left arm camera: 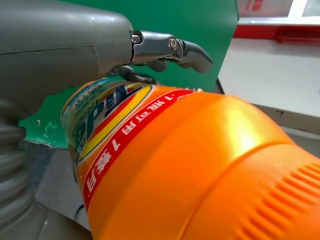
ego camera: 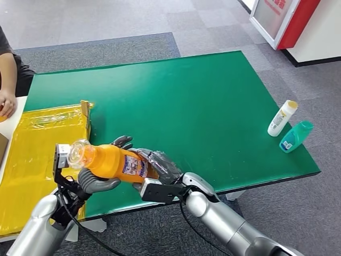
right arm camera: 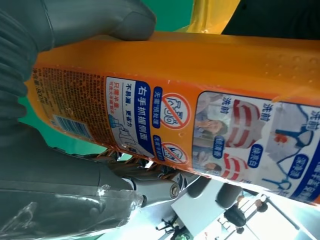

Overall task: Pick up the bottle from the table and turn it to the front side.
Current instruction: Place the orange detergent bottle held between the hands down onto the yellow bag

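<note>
An orange detergent bottle (ego camera: 114, 161) with a clear cap lies on its side in the air over the near edge of the green table (ego camera: 181, 101). My left hand (ego camera: 96, 183) grips it near the neck, thumb beneath and fingers over the top. My right hand (ego camera: 163, 164) holds the bottle's base end. In the left wrist view the bottle (left arm camera: 196, 165) shows its red and yellow brand label beside my left hand (left arm camera: 68, 45). The bottle (right arm camera: 211, 90) in the right wrist view shows its printed instruction label, clasped by my right hand (right arm camera: 75, 20).
A white bottle with a yellow cap (ego camera: 282, 118) and a teal bottle (ego camera: 295, 136) lie near the table's right edge. A yellow plastic-covered sheet (ego camera: 36, 154) lies at the left. A person's hand (ego camera: 7, 101) rests at the far left. A red and white cabinet (ego camera: 289, 21) stands behind.
</note>
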`<state>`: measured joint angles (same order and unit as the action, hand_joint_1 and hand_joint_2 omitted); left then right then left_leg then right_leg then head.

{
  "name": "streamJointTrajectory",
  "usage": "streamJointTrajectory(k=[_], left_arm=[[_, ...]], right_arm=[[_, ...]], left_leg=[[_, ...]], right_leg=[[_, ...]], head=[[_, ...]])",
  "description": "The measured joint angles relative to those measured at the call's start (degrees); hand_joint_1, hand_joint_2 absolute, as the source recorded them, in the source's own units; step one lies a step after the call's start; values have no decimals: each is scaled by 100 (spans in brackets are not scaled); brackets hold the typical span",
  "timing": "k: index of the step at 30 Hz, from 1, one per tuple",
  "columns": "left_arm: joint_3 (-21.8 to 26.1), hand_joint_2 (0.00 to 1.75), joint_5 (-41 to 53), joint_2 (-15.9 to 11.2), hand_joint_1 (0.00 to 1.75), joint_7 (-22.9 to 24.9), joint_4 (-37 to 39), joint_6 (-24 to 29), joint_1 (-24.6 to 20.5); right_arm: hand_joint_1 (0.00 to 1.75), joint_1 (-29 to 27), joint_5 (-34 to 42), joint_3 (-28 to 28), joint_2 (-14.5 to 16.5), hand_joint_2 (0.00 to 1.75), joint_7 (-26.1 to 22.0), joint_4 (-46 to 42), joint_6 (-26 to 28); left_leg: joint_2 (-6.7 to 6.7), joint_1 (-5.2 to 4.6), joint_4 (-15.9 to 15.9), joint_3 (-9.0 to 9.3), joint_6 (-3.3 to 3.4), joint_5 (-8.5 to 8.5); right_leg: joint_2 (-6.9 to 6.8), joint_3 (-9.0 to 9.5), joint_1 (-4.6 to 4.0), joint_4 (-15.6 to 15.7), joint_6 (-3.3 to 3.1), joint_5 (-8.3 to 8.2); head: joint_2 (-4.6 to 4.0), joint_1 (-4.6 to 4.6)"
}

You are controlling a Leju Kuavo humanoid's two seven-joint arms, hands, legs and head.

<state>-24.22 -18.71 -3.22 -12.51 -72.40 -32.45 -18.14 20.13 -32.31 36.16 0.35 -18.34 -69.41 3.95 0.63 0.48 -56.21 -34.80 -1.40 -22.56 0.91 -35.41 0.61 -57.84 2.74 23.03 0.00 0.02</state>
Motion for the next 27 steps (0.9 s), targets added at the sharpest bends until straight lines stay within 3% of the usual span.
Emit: streamJointTrajectory(k=[4,5,9,11,20,24,27], left_arm=[[-232,175,109,-175,0,-70,105,-40,-222],[-281,175,153,-211,7,-87,122,-35,-268],[-431,175,493,-315,165,-186,149,139,-383],[-496,175,757,-340,175,-229,147,343,-411],[-658,175,1626,-362,175,-258,-27,1079,-422],[-704,175,1832,-365,175,-266,-134,1260,-418],[-707,175,2025,-366,175,-280,-250,1442,-386]], right_arm=[[175,106,-54,139,30,175,11,138,-2],[175,123,-64,164,34,175,19,165,-1],[175,174,-87,236,39,175,67,260,21],[175,187,-92,249,39,175,107,304,39],[175,171,-146,270,39,175,198,390,61],[0,167,-190,266,38,175,216,390,94],[0,151,-270,266,36,175,245,386,170]], left_leg=[[0,0,0,0,0,0],[0,0,0,0,0,0],[0,0,0,0,0,0],[0,0,0,0,0,0],[0,0,0,0,0,0],[0,0,0,0,0,0],[0,0,0,0,0,0]], right_leg=[[0,0,0,0,0,0],[0,0,0,0,0,0],[0,0,0,0,0,0],[0,0,0,0,0,0],[0,-2,0,0,0,0],[0,-3,0,0,0,0],[1,-3,0,1,0,0]], head=[[0,-1],[0,-1],[0,-1],[0,0],[0,-1],[0,1],[0,0]])
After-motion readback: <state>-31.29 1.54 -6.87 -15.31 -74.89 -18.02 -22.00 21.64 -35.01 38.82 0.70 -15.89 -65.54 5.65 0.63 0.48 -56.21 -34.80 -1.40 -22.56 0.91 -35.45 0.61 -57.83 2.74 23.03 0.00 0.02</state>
